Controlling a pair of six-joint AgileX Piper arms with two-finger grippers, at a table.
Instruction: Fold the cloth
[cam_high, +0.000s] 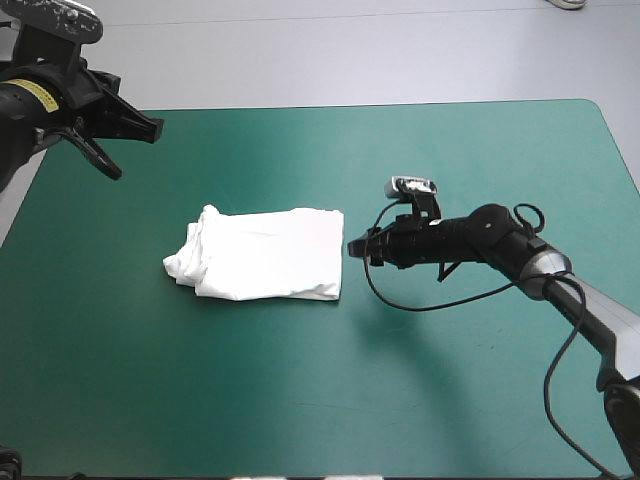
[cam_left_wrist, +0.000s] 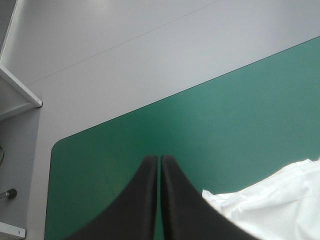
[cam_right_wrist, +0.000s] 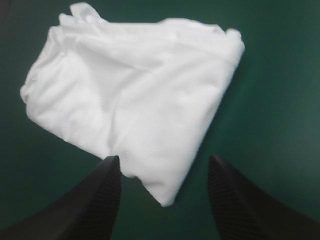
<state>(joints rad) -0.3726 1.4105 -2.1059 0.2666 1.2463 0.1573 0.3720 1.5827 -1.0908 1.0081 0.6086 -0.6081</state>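
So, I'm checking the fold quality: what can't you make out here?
Inner layers of the T-shirt: hidden under its top sheet, all views.
Most of the T-shirt, left wrist view: cut off by the frame edge.
Finger gap of the right pincer, high view: too small and dark.
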